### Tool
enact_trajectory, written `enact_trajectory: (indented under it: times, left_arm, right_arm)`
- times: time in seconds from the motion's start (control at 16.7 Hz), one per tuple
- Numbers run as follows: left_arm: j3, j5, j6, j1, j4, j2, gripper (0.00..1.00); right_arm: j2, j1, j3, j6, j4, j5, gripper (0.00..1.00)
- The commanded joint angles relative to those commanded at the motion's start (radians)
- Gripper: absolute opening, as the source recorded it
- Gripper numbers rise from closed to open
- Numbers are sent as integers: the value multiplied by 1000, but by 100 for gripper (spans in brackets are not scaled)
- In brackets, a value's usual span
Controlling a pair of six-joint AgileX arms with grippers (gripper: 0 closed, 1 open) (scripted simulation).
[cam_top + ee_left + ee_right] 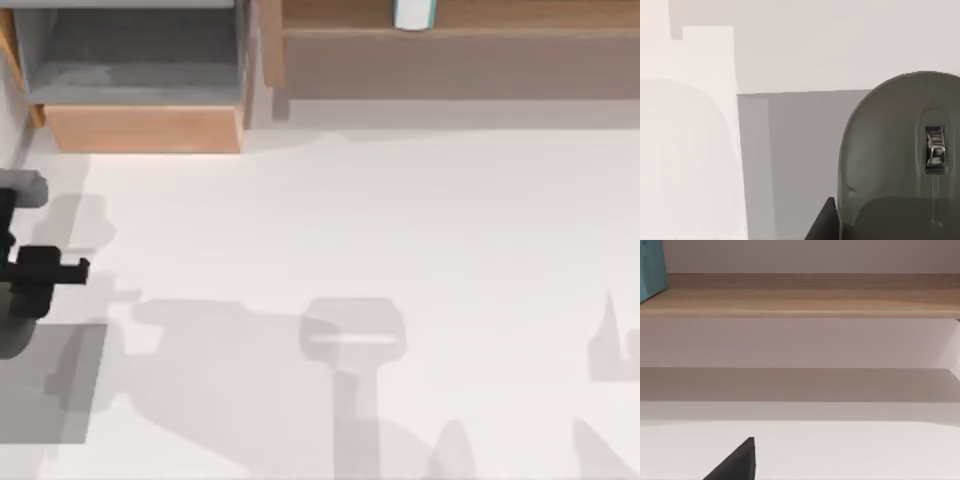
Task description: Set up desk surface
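The white table [400, 230] spreads wide and bare across the top view, with a wood box unit [140, 128] and a shelf [450, 20] along its far edge. The left arm sits at the table's left edge, its gripper [40, 272] above a grey mat [60, 400] and holding a grey mouse [900, 160]. Whether the right gripper is apart or together cannot be told.

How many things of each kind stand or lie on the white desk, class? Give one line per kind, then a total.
Grey mouse in the left gripper: 1
Grey square mat: 1
Light-wood shelf: 1
Light-wood box unit: 1
Teal and white object on the shelf: 1
Total on the desk surface: 3
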Motion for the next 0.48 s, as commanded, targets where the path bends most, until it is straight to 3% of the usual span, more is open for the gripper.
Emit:
enact_trajectory:
  times: [0.48]
  left_arm:
    - [-145, -7, -27, -2, 57, -14, 0]
  right_arm:
    - [0, 0, 0, 0, 0, 0, 100]
